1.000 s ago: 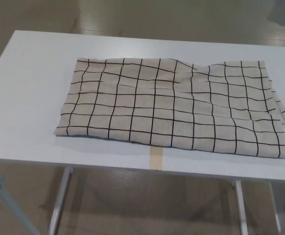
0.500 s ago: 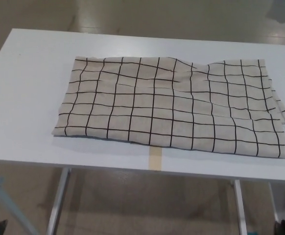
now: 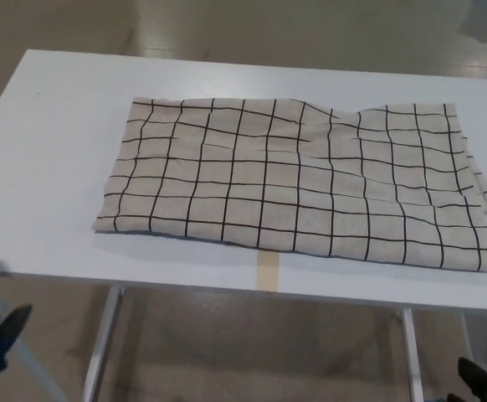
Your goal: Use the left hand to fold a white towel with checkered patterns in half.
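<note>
The white towel [image 3: 294, 184] with a black checkered pattern lies folded on the white table [image 3: 51, 167], its long side running left to right, with wrinkles near the upper right. Below the table's front edge, a small black part of my left hand [image 3: 1, 342] shows at the bottom left, well clear of the towel. A dark bit of my right hand [image 3: 480, 385] peeks in at the bottom right corner, also below the table. Neither hand touches anything.
A strip of tan tape [image 3: 266, 271] marks the table's front edge just below the towel. Metal table legs [image 3: 101, 343] stand underneath, over a tan floor. Bare tabletop lies left of the towel.
My left hand has risen further into view at the bottom left. The right hand stays low at the bottom right. The picture has shifted slightly; the towel has not moved.
</note>
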Available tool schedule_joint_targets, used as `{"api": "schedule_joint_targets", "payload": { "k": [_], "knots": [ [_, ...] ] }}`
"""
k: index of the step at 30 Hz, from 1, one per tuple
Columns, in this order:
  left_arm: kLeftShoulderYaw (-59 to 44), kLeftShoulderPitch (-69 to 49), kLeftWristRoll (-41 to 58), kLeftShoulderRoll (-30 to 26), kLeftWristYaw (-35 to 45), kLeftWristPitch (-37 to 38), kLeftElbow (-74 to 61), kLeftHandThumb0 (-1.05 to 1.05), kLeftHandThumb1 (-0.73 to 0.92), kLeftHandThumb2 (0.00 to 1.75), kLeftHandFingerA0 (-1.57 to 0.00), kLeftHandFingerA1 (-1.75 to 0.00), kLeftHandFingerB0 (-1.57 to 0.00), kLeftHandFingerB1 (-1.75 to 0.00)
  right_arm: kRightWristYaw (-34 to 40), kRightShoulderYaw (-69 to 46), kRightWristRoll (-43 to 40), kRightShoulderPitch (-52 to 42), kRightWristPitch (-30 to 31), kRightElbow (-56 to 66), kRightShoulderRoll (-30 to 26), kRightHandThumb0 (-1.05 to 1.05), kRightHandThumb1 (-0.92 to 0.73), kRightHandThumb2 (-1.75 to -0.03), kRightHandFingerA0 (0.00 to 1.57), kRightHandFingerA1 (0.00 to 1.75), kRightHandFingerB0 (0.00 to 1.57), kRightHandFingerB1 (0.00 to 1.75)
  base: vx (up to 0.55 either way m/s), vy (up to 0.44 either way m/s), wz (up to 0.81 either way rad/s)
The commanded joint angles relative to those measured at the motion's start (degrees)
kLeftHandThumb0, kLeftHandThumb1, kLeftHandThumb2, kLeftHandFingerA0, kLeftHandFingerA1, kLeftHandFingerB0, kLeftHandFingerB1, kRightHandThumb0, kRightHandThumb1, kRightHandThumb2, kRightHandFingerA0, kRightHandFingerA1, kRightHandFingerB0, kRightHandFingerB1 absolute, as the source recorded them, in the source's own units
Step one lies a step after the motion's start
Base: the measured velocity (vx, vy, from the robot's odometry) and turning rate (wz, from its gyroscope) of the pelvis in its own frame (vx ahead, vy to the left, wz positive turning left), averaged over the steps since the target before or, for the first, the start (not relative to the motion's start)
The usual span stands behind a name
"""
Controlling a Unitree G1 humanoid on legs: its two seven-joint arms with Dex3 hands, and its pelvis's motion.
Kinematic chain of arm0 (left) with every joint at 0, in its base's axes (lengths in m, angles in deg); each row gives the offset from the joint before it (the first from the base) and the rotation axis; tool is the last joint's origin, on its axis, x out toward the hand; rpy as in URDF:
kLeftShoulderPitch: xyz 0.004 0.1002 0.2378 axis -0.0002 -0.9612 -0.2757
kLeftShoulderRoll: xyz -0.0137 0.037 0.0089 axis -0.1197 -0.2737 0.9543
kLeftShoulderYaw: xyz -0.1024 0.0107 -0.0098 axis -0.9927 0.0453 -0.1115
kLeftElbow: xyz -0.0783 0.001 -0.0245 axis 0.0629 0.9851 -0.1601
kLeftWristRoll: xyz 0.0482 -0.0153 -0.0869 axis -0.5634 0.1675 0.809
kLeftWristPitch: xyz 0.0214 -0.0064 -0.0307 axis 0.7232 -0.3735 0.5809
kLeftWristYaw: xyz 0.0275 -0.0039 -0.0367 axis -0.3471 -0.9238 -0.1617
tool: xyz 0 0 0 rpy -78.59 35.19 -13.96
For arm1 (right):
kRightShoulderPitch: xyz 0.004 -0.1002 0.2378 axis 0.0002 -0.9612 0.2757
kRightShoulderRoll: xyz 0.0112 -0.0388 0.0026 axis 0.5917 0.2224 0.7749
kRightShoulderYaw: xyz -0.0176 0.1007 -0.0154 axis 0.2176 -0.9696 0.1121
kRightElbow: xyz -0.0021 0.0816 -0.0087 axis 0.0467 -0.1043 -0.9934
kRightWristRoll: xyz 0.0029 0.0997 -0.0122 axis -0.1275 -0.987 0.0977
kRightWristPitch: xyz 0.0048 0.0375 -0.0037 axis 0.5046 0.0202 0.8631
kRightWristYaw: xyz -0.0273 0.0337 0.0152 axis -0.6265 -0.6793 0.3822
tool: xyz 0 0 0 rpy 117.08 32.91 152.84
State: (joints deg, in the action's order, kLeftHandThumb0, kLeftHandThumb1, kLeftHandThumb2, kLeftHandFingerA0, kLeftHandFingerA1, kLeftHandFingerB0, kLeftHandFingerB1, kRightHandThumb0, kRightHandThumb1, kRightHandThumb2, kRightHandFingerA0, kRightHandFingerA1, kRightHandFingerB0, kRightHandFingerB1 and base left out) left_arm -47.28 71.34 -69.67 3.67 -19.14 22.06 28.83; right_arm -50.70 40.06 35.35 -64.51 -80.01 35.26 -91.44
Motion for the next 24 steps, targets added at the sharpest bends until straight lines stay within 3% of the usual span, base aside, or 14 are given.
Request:
{"api": "schedule_joint_targets", "payload": {
  "k": [1,5,15,16,17,24],
  "knots": [
    [7.2,9.9,-25.4,-4.9,-3.9,7.2,-12.9,-0.21,0.51,0.55,0.00,-0.09,0.00,-0.12,1.8,1.8,3.9,-2.5,-8.0,-2.4,-1.7,-0.38,-0.79,-0.63,0.31,0.45,0.26,0.41,0.00,0.000,0.00],
    [13.0,17.9,-28.8,-6.9,-3.4,4.1,-6.5,-0.25,0.51,0.55,0.00,-0.11,0.00,-0.20,2.4,1.9,4.3,-2.4,-9.0,-3.5,-1.6,-0.38,-0.79,-0.63,0.32,0.47,0.27,0.41,0.00,0.000,0.00],
    [27.3,32.8,-40.4,-11.6,-4.0,-2.6,12.8,-0.26,0.53,0.56,0.00,-0.04,0.00,-0.17,6.6,2.8,7.9,-1.5,-9.3,-4.8,-2.6,-0.36,-0.79,-0.65,0.36,0.49,0.31,0.44,0.00,0.000,0.00],
    [28.1,33.6,-40.8,-11.9,-3.9,-3.4,14.3,-0.28,0.45,0.71,0.00,-0.02,0.00,-0.16,6.3,2.8,7.7,-1.4,-9.3,-4.9,-2.7,-0.36,-0.79,-0.65,0.36,0.49,0.31,0.44,0.00,0.000,0.00],
    [29.2,34.7,-41.0,-12.1,-3.6,-4.8,16.4,-0.24,0.52,0.55,0.00,-0.01,0.00,-0.14,6.0,2.9,7.5,-1.5,-9.3,-5.0,-2.9,-0.36,-0.78,-0.62,0.35,0.48,0.30,0.43,0.00,0.000,0.00],
    [35.5,38.9,-43.4,-13.6,-0.2,-14.4,25.6,-0.20,0.53,0.56,0.00,0.00,0.00,-0.06,6.9,3.5,7.9,-2.7,-10.2,-4.8,-2.9,-0.36,-0.79,-0.64,0.36,0.49,0.31,0.44,0.00,0.000,0.00]
  ]
}}
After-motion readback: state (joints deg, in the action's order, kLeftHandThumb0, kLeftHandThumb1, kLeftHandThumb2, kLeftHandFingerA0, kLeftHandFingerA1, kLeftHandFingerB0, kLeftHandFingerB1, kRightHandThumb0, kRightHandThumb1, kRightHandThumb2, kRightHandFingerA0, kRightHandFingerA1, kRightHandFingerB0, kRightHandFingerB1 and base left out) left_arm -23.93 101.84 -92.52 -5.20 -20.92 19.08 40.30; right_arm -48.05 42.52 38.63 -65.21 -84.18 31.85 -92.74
